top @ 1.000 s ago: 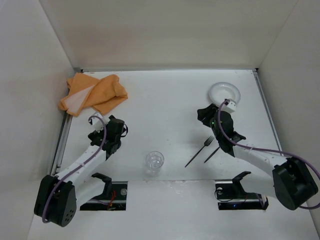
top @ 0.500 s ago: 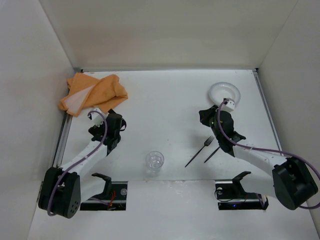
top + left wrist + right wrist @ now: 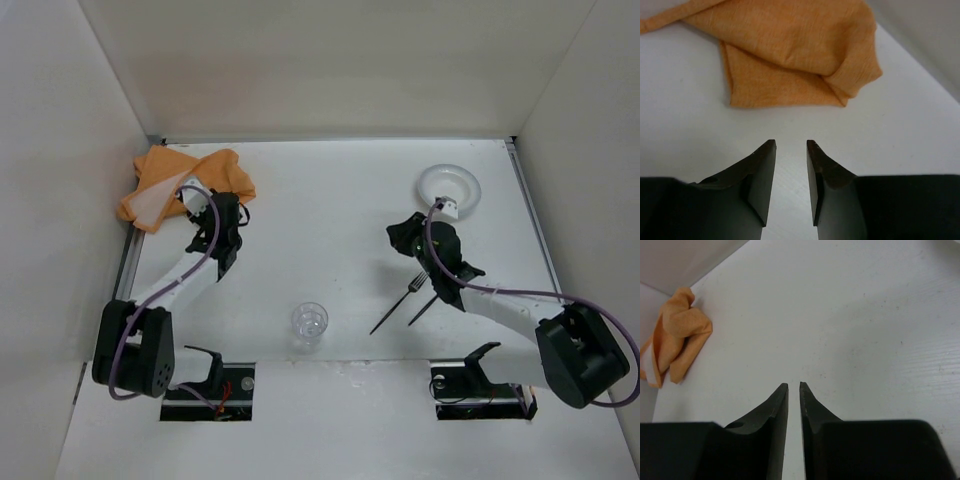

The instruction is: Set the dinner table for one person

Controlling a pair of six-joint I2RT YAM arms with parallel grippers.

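Note:
The dinner table [image 3: 330,210] is a white tabletop. On it lie a crumpled orange cloth [image 3: 190,180] at the far left, a white plate [image 3: 448,186] at the far right, a dark fork [image 3: 400,300] beside a dark knife [image 3: 425,305], and a clear glass [image 3: 310,322] near the front. My left gripper [image 3: 238,203] hovers just short of the cloth [image 3: 790,50]. Its jaws [image 3: 790,142] stand a narrow gap apart and hold nothing. My right gripper [image 3: 397,237] is left of the plate, above the fork. Its jaws [image 3: 794,384] are nearly together, with only bare table in the slit.
Thin metal rails [image 3: 125,270] run along the table's side edges, and white walls close in three sides. The arm bases and two cut-outs [image 3: 215,385] sit at the near edge. The cloth [image 3: 677,345] shows far off in the right wrist view.
My left arm has reached farther up toward the cloth, and its jaws have narrowed from wide open. My right gripper has shifted left, away from the plate, and its jaws have closed much narrower.

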